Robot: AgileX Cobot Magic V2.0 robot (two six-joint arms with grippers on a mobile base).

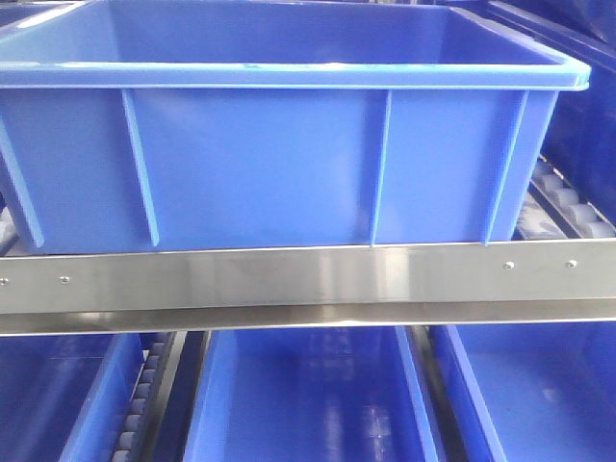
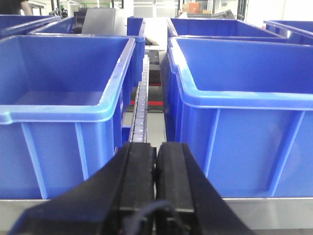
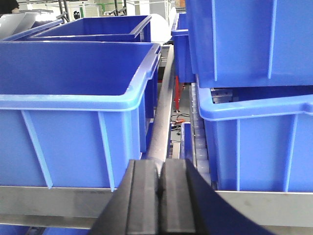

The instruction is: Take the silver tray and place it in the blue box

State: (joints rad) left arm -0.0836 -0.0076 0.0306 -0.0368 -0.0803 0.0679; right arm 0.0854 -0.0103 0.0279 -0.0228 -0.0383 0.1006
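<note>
The blue box (image 1: pixel 260 164) fills the front view, standing on a shelf behind a steel rail. It has a thick lipped rim and vertical ribs, and what shows of its inside holds nothing. The same box is probably the crate on the right (image 2: pixel 244 122) in the left wrist view and the one on the left (image 3: pixel 73 117) in the right wrist view. My left gripper (image 2: pixel 156 147) is shut and holds nothing, level with the gap between two crates. My right gripper (image 3: pixel 160 164) is also shut and holds nothing, in front of a grey tube. The silver tray is out of view.
A steel rail (image 1: pixel 308 279) runs along the shelf front. More blue crates sit on the lower shelf (image 1: pixel 308 404), to the left (image 2: pixel 58 112) and stacked at the right (image 3: pixel 254 93). Roller tracks (image 2: pixel 139 112) and a grey tube (image 3: pixel 164 112) run between the crates.
</note>
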